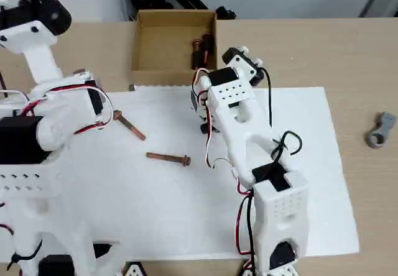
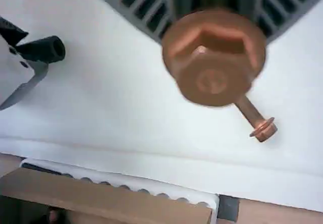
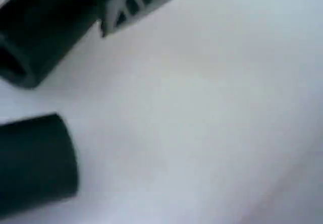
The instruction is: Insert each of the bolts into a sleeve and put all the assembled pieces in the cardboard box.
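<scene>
- Over the white sheet's (image 1: 298, 183) left side, your left end effector (image 2: 216, 12) grips a bolt (image 2: 214, 57).
- Your right end effector (image 2: 28, 57) clasps a black sleeve (image 2: 45, 50) near the cardboard box (image 1: 149, 40).
- A second bolt (image 1: 169, 158) lies loose mid-sheet.

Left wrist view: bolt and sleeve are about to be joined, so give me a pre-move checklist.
1. Grip on held bolt by left gripper: ok.
2. Grip on sleeve by right gripper: ok.
3. Aim of held bolt's tip at sleeve's bore: cannot tell, tip hidden.
4. Clearance from spare bolt on white sheet: ok, far side from sleeve.
5. Room in cardboard box: ok, bare floor shows.
</scene>
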Robot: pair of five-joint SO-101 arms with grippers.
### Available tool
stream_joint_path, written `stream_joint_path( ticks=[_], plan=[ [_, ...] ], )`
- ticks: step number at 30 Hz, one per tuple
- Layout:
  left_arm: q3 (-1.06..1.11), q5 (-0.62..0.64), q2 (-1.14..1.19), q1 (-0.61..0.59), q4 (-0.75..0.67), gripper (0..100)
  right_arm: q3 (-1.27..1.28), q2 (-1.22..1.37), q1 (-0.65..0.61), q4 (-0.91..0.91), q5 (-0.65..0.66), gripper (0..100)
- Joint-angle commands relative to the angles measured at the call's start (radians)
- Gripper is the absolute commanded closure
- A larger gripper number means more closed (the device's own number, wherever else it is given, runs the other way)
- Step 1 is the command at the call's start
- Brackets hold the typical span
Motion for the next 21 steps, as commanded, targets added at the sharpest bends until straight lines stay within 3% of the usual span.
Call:
stream_joint_path(
  ticks=[1,9,16,21],
  plan=[
    [-0.004,-0.009,-0.031,-0.002,0.008,100,-0.046,0.03,-0.002,-0.024,-0.006,85.6],
    [-0.004,-0.011,-0.028,-0.002,0.008,100,-0.046,0.116,-0.004,-0.097,-0.009,85.7],
    [-0.004,-0.011,-0.028,-0.002,0.008,100,-0.049,0.117,-0.007,-0.045,0.003,86.1],
    [-0.004,-0.011,-0.028,-0.002,0.008,100,-0.049,0.117,-0.024,0.007,0.089,99.5]
  ],
)
